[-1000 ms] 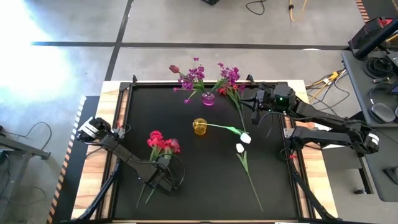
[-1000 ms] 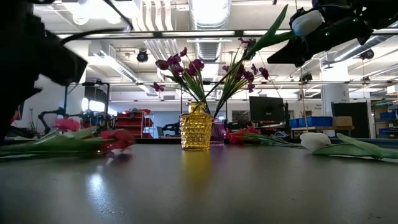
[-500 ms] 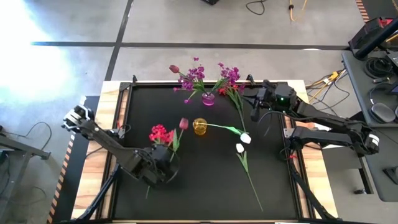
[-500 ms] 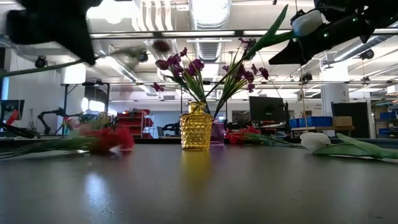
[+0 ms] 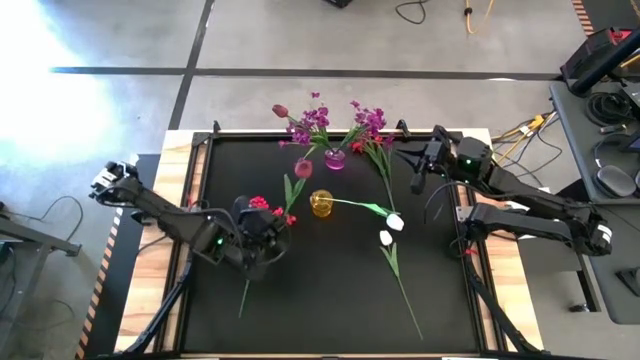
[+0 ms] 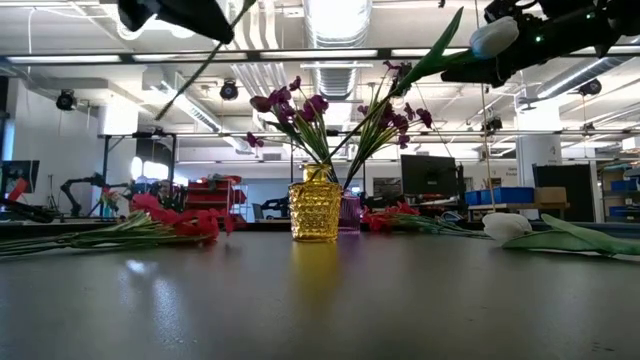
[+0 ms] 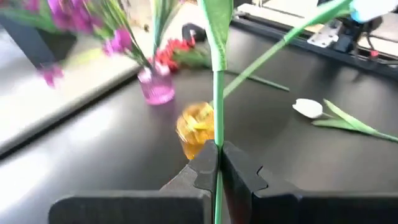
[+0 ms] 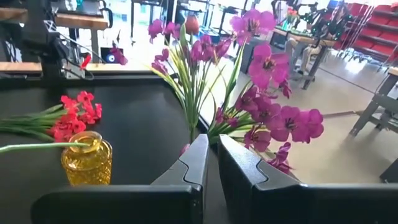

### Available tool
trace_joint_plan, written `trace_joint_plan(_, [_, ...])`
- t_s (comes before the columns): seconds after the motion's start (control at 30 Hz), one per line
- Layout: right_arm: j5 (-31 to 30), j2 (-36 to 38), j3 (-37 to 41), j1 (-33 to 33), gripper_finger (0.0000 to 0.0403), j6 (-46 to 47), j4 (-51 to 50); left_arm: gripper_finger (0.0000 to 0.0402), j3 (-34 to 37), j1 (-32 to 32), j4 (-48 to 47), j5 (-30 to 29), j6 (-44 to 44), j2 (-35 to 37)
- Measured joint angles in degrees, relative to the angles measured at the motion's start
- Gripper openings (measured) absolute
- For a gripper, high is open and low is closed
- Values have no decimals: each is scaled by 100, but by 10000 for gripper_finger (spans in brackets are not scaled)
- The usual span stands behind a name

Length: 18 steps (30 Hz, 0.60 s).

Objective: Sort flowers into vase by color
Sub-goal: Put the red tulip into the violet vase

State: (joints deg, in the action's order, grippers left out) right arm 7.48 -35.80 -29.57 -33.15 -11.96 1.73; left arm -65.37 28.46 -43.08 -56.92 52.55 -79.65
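My left gripper (image 5: 264, 236) (image 7: 217, 148) is shut on a long green-stemmed flower with a dark red bloom (image 5: 303, 168), held in the air left of the yellow vase (image 5: 320, 203). Red-pink sprays (image 5: 262, 207) lie on the table under that arm. The purple vase (image 5: 335, 158) holds purple sprays. A white tulip (image 5: 395, 221) leans out of the yellow vase. A second white tulip (image 5: 386, 238) lies flat on the table. Red sprays (image 5: 374, 148) lie near my right gripper (image 5: 416, 172) (image 8: 211, 146), which hovers shut and holds nothing. My left gripper pinches the flower's green stem (image 7: 216, 127) between its two fingers, about midway along its length. The stem passes straight through the gap and crosses the fingers. The flower is lifted clear and tilted, bloom end up, and its bare stem end (image 6: 163, 112) hangs above the table.
The black mat (image 5: 330, 300) has a raised frame along its edges (image 5: 205, 180). Its near middle and near left are bare. The two vases stand close together at the far middle. The flat white tulip's stem (image 5: 408, 300) runs toward the near right corner.
My left gripper has risen from the red-pink sprays with one flower and carried it toward the far right, closer to the vases. The flower has come off the table and tipped up, its bloom now near the purple vase. My right arm has drawn back slightly toward the right edge.
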Motion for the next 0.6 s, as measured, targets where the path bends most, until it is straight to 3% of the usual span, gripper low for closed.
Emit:
trace_joint_plan(0.1, [1, 19, -1, 0, 28, 65, 9, 0, 149, -342, 715, 56, -1033, 150])
trace_joint_plan(0.17, [1, 14, -1, 0, 28, 69, 10, 0, 382, -634, 1714, 465, -1990, 301])
trace_joint_plan(0.33, [0, 5, -1, 0, 28, 91, 26, 0, 1117, -1674, 4554, 2482, -4180, 660])
trace_joint_plan(0.6, [-2, 5, -1, 0, 28, 58, 29, 0, 1733, -3643, 7503, 4499, -5866, 430])
